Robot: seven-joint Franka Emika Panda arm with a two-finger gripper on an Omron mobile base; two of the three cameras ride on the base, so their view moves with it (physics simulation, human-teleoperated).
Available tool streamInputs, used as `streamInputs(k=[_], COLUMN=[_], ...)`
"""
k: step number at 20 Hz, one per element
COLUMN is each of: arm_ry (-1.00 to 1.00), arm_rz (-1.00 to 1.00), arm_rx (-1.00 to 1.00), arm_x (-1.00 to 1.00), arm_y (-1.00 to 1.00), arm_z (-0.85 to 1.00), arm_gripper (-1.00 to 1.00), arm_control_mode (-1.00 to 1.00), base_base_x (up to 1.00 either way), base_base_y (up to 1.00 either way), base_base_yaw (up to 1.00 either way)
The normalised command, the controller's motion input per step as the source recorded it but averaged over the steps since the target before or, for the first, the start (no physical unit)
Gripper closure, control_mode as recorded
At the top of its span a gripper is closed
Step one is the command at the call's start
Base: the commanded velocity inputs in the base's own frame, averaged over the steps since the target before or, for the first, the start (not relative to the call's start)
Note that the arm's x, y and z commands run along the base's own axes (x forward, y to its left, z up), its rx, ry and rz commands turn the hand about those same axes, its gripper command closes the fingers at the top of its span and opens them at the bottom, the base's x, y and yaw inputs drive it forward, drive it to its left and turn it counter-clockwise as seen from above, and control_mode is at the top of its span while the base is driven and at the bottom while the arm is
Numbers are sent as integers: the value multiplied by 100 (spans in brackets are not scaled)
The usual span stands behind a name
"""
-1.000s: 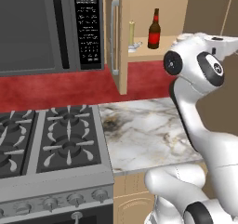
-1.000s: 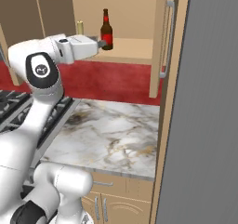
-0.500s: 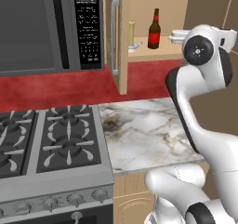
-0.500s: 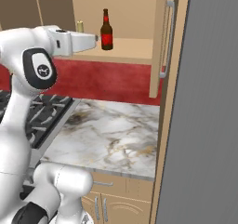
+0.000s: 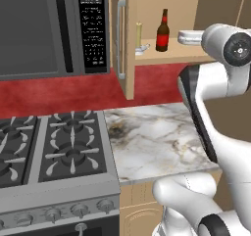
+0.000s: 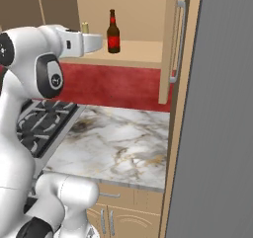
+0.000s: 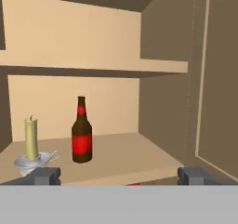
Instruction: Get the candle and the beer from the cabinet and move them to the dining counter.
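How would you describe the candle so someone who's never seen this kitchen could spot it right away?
Look at the open wall cabinet right of the microwave, above the marble countertop. On its lower shelf stand two things: the candle and, beside it, the beer. The candle is the shorter, pale yellow stick in a small silver dish holder; the beer is dark brown with a red label.

One legible marking noted: the digital clock display reading "4:10" at the top of the black control panel of the black over-range microwave oven (image 5: 49,32); the small keypad lettering beneath it and the dark brown glass bottle's (image 7: 82,131) red label are unreadable.
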Motion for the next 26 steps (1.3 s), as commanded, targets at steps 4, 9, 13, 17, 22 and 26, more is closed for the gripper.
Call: streamInputs(k=[4, 9, 13, 17, 22, 26], arm_ry=[-1, 0, 0, 0, 0, 0], arm_rz=[22, 22, 19, 12, 3, 0], arm_rx=[6, 6, 3, 0, 0, 0], arm_x=[21, 12, 2, 0, 4, 2], arm_y=[0, 0, 0, 0, 1, 0], arm_z=[0, 0, 0, 0, 0, 0], arm_gripper=[-100, -100, -100, -100, -100, -100], arm_control_mode=[-100, -100, -100, -100, -100, -100], base_base_x=[0, 0, 0, 0, 0, 0], base_base_y=[0, 0, 0, 0, 0, 0], base_base_yaw=[0, 0, 0, 0, 0, 0])
